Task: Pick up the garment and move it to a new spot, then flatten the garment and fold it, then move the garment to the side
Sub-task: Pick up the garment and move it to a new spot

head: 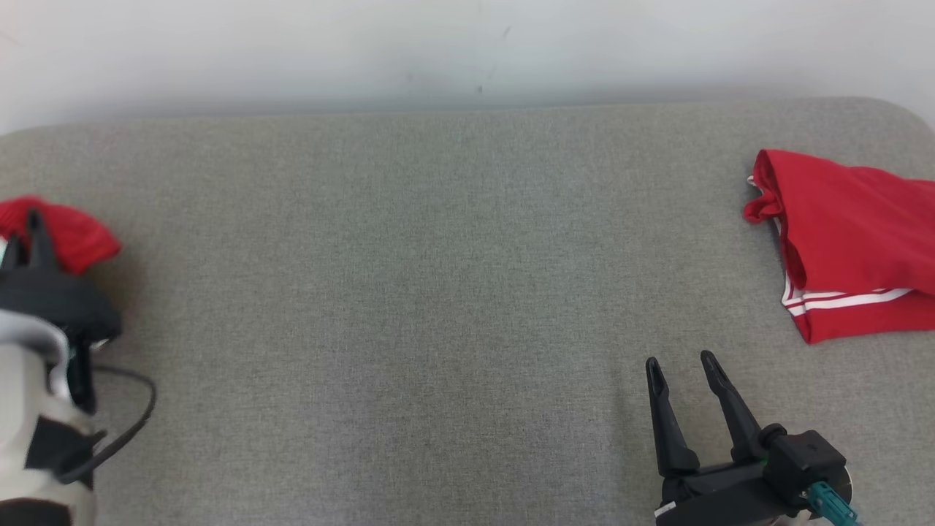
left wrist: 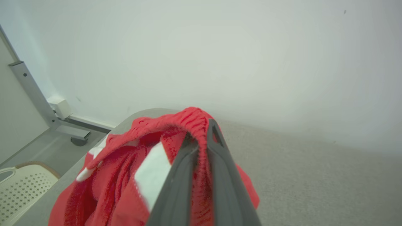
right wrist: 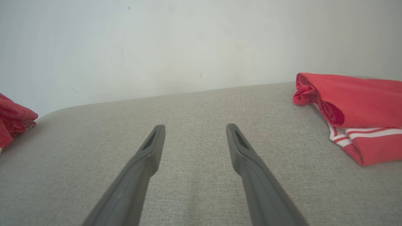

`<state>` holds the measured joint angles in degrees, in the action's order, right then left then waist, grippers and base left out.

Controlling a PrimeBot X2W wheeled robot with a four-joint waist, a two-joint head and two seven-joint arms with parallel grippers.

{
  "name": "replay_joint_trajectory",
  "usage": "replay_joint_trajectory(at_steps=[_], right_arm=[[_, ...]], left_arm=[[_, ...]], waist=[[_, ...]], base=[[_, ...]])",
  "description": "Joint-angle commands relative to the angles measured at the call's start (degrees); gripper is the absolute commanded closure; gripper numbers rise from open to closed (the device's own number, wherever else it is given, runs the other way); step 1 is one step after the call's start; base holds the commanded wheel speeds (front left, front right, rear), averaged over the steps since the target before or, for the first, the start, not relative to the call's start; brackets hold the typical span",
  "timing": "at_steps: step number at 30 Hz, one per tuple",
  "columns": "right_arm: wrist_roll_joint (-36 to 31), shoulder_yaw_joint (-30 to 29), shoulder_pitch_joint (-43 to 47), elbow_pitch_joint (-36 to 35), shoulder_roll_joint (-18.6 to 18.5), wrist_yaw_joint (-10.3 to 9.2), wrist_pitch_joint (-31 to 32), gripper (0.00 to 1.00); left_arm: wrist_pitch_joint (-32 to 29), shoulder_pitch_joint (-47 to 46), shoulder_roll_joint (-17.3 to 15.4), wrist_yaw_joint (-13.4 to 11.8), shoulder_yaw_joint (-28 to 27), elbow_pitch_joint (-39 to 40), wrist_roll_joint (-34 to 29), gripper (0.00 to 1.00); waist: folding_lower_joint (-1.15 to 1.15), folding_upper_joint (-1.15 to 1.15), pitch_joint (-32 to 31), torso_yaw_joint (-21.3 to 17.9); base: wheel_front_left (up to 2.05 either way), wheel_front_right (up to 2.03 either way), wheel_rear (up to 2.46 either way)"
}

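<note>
A crumpled red garment (head: 77, 234) with white patches lies bunched at the far left of the grey table (head: 438, 292). My left gripper (head: 22, 235) is shut on it. In the left wrist view a ribbed red hem of the garment (left wrist: 119, 175) is pinched between the two dark fingers of the left gripper (left wrist: 201, 135), and the rest hangs in folds to the left. My right gripper (head: 681, 361) stands open over bare table at the lower right, holding nothing. From the right wrist, the right gripper (right wrist: 195, 127) points at the wall, with the garment (right wrist: 12, 121) far to its left.
A second red garment with white stripes (head: 855, 234) (right wrist: 355, 100) lies folded at the table's right edge, also to the right of my open fingers. A pale wall runs behind the table. Past the table's left corner are a metal frame leg (left wrist: 34, 94) and a perforated white seat (left wrist: 22, 185).
</note>
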<state>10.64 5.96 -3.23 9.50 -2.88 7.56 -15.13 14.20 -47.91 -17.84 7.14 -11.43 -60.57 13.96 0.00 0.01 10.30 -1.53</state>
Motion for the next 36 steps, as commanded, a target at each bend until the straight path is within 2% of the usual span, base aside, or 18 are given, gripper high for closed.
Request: replay_joint_trajectory(at_steps=[1, 7, 15, 16, 20, 26, 30, 36], right_arm=[[0.44, -0.10, 0.91, -0.08, -0.02, -0.10, -0.10, 0.00], [1.20, 0.16, 1.49, 0.00, -0.03, -0.10, -0.10, 0.00], [2.29, 0.44, 1.97, 0.20, -0.01, -0.11, -0.10, 0.00], [2.56, 0.25, 2.05, 0.38, -0.03, -0.11, -0.10, 0.00], [2.69, 0.34, 2.04, 0.55, -0.02, -0.11, -0.10, 0.00], [2.78, -0.02, 1.74, 0.85, -0.01, -0.11, -0.10, 0.00], [2.96, -0.11, 1.52, 1.01, -0.01, -0.11, -0.10, 0.00], [3.09, 0.38, 0.90, 1.53, -0.01, -0.11, -0.10, 0.00]], left_arm=[[0.55, -0.50, 0.79, 0.32, 0.89, 1.78, -0.24, 1.00], [0.27, -0.47, 4.54, 0.33, 6.57, 13.13, 2.22, 1.00], [-5.77, 2.78, 9.09, 0.34, 11.89, 26.53, 5.46, 1.00], [-7.75, 3.99, 11.36, 0.34, 14.36, 30.27, 5.53, 1.00], [-9.55, 5.85, 13.95, 0.29, 19.16, 34.52, 7.11, 1.00], [-10.30, 8.22, 14.84, 0.11, 25.75, 36.50, 9.32, 1.00], [-9.60, 11.20, 14.91, -1.26, 31.91, 36.10, 12.52, 1.00], [-8.38, 15.77, 14.89, -2.14, 38.57, 29.10, 15.23, 1.00]], waist=[[0.00, -0.01, -1.03, 0.10], [0.00, -0.01, -2.80, -1.56], [0.00, -0.01, -3.41, -6.30], [0.00, -0.01, -3.34, -8.08], [0.00, -0.01, -3.04, -10.41], [0.00, -0.01, -2.24, -11.46], [0.00, -0.01, -1.77, -11.71], [0.00, -0.01, -1.53, -11.66]], base=[[0.00, 0.00, 0.00], [0.00, 0.00, 0.00], [0.00, 0.00, 0.00], [0.00, 0.00, 0.00], [0.00, 0.00, 0.00], [0.00, 0.00, 0.00], [0.00, 0.00, 0.00], [0.00, 0.00, 0.00]])
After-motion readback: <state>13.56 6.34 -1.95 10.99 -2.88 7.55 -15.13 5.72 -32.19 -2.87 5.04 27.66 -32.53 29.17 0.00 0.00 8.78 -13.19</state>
